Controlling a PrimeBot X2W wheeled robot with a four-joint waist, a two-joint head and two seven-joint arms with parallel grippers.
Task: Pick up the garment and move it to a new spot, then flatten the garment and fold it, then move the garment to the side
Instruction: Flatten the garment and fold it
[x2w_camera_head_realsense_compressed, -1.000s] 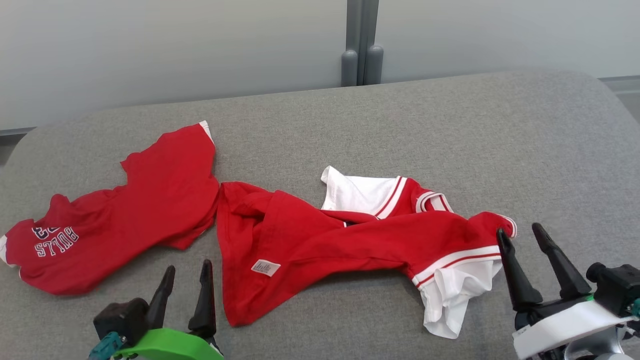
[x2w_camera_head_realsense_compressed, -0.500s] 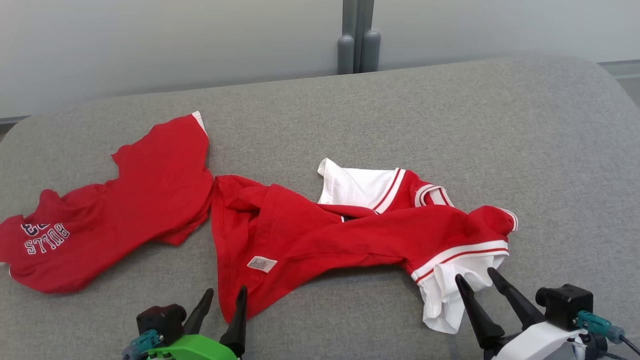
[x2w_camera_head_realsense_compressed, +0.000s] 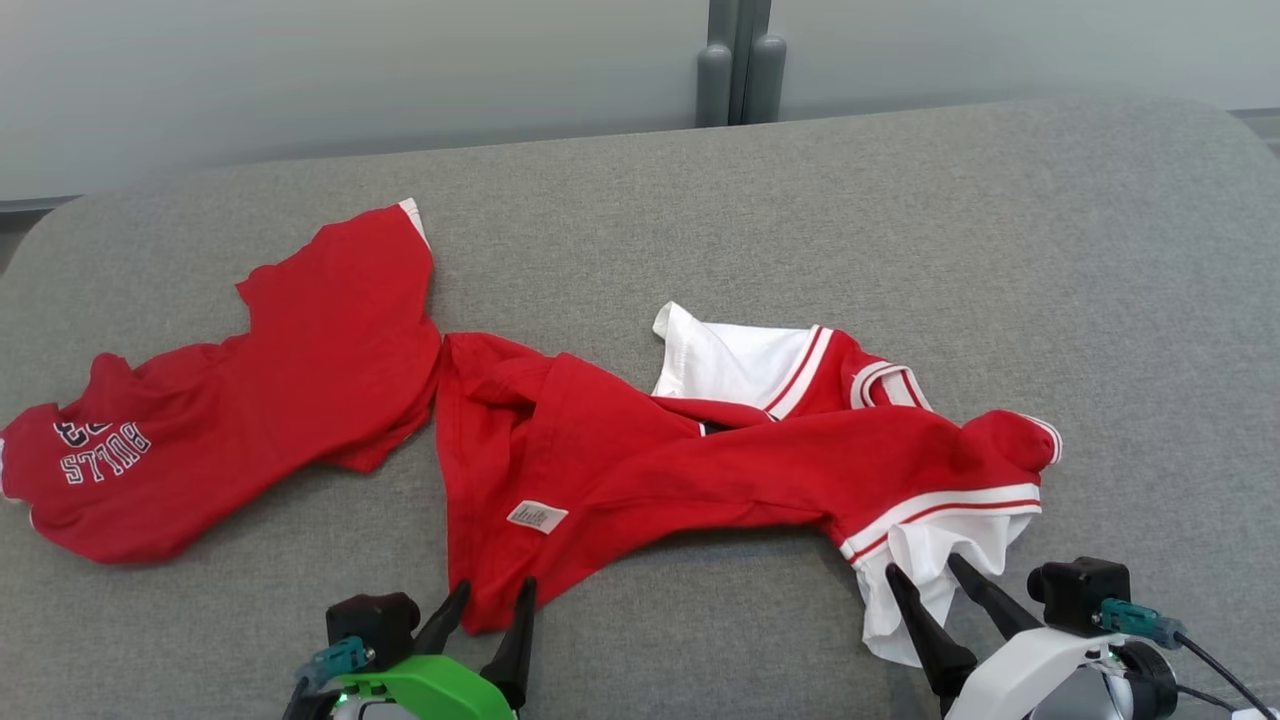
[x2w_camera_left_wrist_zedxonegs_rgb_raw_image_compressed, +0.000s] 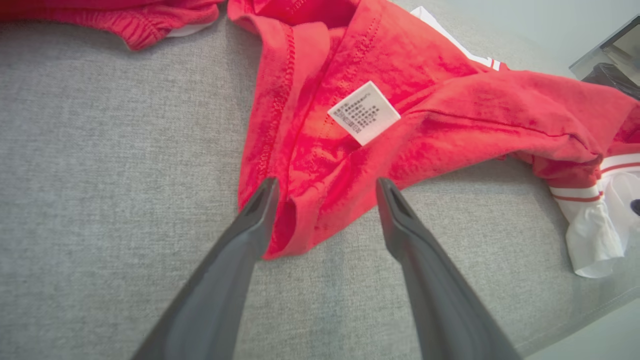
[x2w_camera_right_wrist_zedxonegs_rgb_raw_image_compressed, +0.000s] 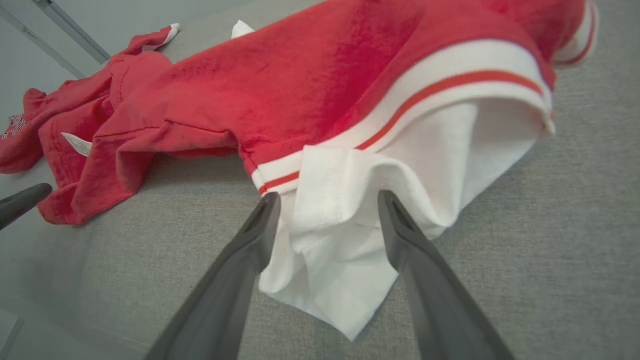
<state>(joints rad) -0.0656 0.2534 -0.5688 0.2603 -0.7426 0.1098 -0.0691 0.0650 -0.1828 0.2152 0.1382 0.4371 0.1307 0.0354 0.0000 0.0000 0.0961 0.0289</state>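
One crumpled red cloth shirt with white striped sleeves (x2w_camera_head_realsense_compressed: 640, 470) lies across the middle of the grey padded desk (x2w_camera_head_realsense_compressed: 900, 220). A red part with white "BULLS" letters (x2w_camera_head_realsense_compressed: 105, 455) touches it on the left. It may be the same shirt, but that is hard to tell. One white tag (x2w_camera_head_realsense_compressed: 537, 516) shows. The left gripper (x2w_camera_head_realsense_compressed: 495, 590) has its two fingers spread wide around the red bottom corner. The right gripper (x2w_camera_head_realsense_compressed: 921, 567) has its two spread wide around the white sleeve end.

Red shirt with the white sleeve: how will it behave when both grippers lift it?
Likely floppy: the red shirt lies in crumpled folds, so should sag between left gripper and right gripper. Probably light: thin knit. Its bunched white sleeve may unfurl.
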